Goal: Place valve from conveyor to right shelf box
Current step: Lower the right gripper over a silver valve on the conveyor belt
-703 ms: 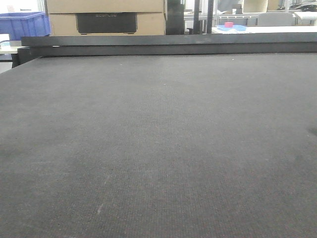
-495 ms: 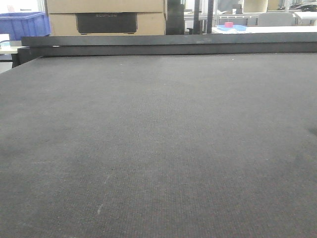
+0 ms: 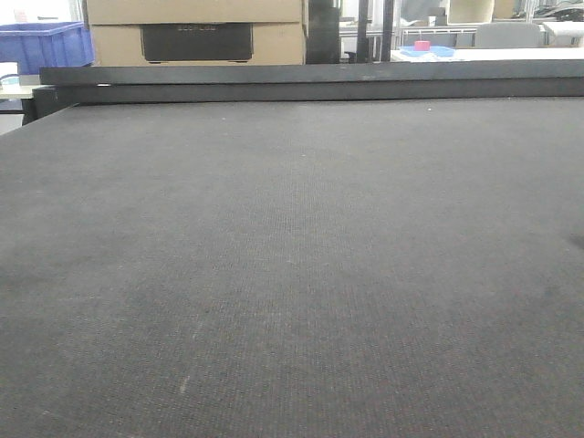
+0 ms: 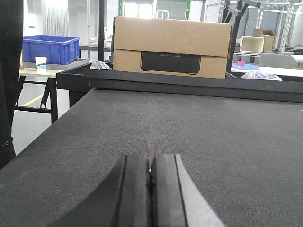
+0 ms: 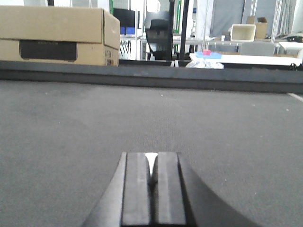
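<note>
Blue bin [image 3: 41, 46] and carton [image 3: 196, 32] sit behind the rail [image 3: 310, 82], far left. Conveyor [image 3: 292, 274] unchanged over the last half second: no valve in any view. Left gripper [image 4: 150, 175] clenched, empty, low over the conveyor; right gripper [image 5: 151, 175] same. My read: waiting for the valve to arrive, pick not started. Shelf box in view.

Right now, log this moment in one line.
dark grey woven conveyor belt: no valve visible | left claw: shut, empty | right claw: shut, empty
</note>
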Motion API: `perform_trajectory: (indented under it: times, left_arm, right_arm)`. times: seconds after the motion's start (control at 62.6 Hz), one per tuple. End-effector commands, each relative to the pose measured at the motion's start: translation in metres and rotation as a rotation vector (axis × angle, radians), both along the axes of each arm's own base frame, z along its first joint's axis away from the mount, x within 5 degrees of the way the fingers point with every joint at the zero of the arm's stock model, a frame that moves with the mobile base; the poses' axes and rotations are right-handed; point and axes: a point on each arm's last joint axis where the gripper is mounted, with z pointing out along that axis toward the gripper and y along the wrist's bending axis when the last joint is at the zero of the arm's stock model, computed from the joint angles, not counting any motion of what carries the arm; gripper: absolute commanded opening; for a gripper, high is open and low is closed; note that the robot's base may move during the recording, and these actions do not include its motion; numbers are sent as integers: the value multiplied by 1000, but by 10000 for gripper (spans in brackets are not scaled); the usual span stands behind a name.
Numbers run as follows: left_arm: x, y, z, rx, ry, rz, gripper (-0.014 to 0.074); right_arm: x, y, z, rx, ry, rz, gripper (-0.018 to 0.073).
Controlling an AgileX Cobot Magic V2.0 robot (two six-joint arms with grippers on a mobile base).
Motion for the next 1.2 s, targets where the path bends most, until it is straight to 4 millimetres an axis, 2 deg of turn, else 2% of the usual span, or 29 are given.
perform_trajectory:
  times: [0.0,0.208,0.304,0.447,0.591,0.703,0.831,1.023,1.183]
  left_arm:
    - [-1,0,3,-5,-26,2,-111]
    - [-1,0,5,-5,-14,1,-111]
    - [-7,1,26,1,44,-1,-111]
    - [-18,3,64,48,115,14,-111]
    - [-13,3,102,58,212,16,-111]
    - [7,1,124,70,348,16,-111]
    - [36,-2,145,81,539,12,-111]
    - [83,-6,154,108,813,12,-111]
    - [117,-10,156,118,911,11,-111]
  right_arm:
    - [-1,-1,4,0,-41,-8,-168]
    - [-1,-1,8,5,-93,-12,-168]
    - [-5,0,25,61,-54,6,-168]
    - [-13,1,57,54,-2,29,-168]
    - [-12,4,84,32,157,54,-168]
    - [-2,6,99,14,308,67,-168]
    - [24,9,117,-14,454,68,-168]
    - [67,11,131,-87,759,62,-168]
    - [103,12,137,-139,978,54,-168]
